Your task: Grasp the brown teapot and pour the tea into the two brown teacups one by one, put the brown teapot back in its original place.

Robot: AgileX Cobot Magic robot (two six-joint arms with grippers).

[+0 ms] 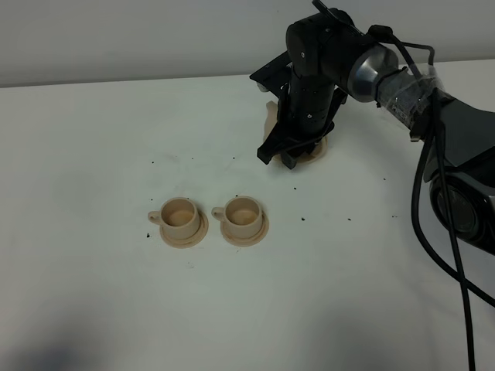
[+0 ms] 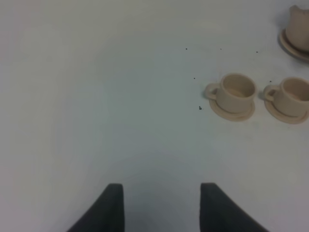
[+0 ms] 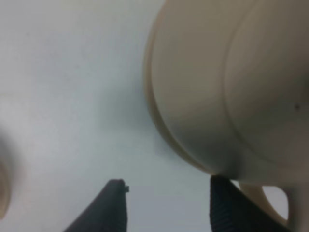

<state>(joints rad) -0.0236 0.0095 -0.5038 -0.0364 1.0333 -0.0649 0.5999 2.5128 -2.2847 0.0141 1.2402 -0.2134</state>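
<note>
The brown teapot [image 3: 227,82] fills the right wrist view, its loop handle [image 3: 273,203] just past one finger. In the exterior view the right arm hides most of the teapot; only its spout [image 1: 269,116] and the larger saucer [image 1: 315,153] under it show. My right gripper [image 1: 288,157] hangs right over the teapot, open [image 3: 166,208], with nothing between its fingers. The two brown teacups [image 1: 179,216] [image 1: 244,214] stand upright on their saucers, side by side in front of the teapot. My left gripper [image 2: 161,208] is open and empty over bare table, far from the cups [image 2: 236,92] [image 2: 294,94].
The white table [image 1: 93,139] carries small dark specks around the cups. The right arm's cables [image 1: 433,201] hang along the right side. The left wrist view shows the teapot [image 2: 299,24] on its saucer [image 2: 288,44] at a distance.
</note>
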